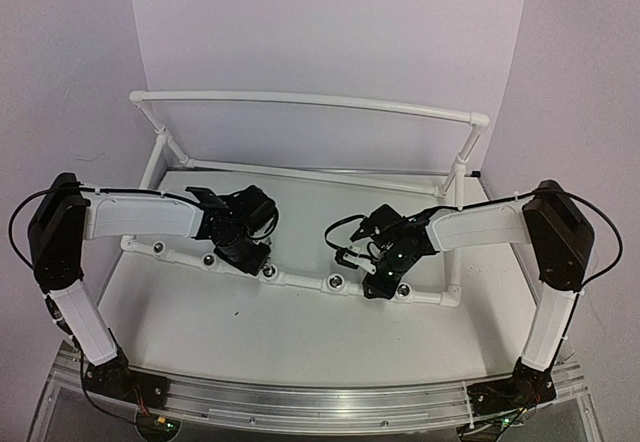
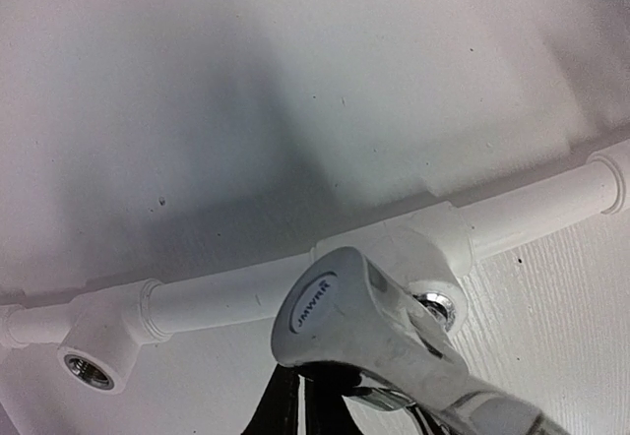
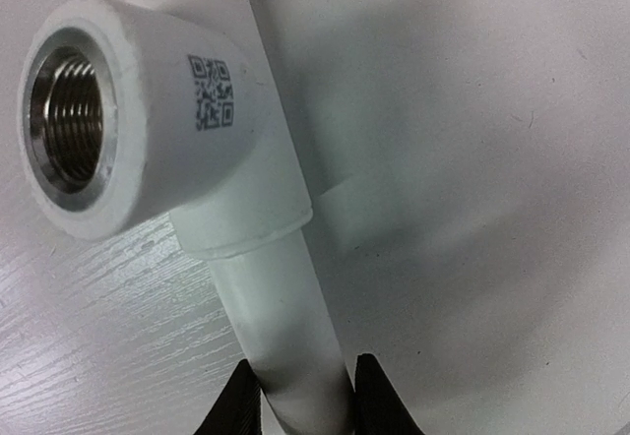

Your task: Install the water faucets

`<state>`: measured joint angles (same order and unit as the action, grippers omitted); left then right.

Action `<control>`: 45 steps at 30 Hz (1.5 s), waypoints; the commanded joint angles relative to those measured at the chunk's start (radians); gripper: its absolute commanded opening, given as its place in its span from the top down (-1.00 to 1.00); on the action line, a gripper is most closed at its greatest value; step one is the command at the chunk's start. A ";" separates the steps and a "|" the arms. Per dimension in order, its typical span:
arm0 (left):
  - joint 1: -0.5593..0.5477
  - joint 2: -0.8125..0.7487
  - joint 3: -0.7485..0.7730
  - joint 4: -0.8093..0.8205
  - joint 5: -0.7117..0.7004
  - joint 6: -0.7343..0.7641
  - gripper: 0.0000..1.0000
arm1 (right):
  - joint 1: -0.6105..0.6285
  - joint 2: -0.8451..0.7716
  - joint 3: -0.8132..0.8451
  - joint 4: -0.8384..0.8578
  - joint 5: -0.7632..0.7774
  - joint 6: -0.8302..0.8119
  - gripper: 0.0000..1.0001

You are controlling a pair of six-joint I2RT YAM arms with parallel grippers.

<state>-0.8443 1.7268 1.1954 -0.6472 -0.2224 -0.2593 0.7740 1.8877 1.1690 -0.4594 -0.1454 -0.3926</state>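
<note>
Chrome faucet (image 2: 374, 327) in left gripper (image 1: 245, 250), at socket (image 2: 435, 307) | right gripper (image 3: 303, 405) clamps pipe (image 3: 276, 307)

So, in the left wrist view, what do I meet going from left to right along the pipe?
Empty threaded socket → white pipe → chrome faucet → pipe collar at the right edge.

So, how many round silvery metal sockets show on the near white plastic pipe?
5 sockets: two left of the left gripper, two between grippers, one by the right gripper; others possibly hidden.
</note>
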 commanded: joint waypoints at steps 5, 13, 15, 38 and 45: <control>-0.019 -0.050 0.051 0.132 0.016 -0.017 0.73 | -0.018 0.077 -0.021 -0.032 0.078 0.070 0.46; -0.019 -0.194 0.106 -0.028 -0.049 -0.172 -0.07 | -0.018 0.077 -0.016 -0.035 0.073 0.074 0.46; -0.020 -0.207 0.122 -0.041 -0.017 -0.199 -0.17 | -0.018 0.078 -0.015 -0.035 0.071 0.074 0.46; -0.043 0.041 0.364 -0.340 -0.114 -0.582 -0.48 | -0.018 0.072 -0.020 -0.035 0.074 0.072 0.46; -0.017 -0.002 0.292 -0.308 -0.104 -0.606 -0.17 | -0.018 0.067 -0.025 -0.034 0.076 0.074 0.46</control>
<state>-0.8818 1.7722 1.5215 -0.9588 -0.3166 -0.8301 0.7708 1.8904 1.1763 -0.4670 -0.1329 -0.4026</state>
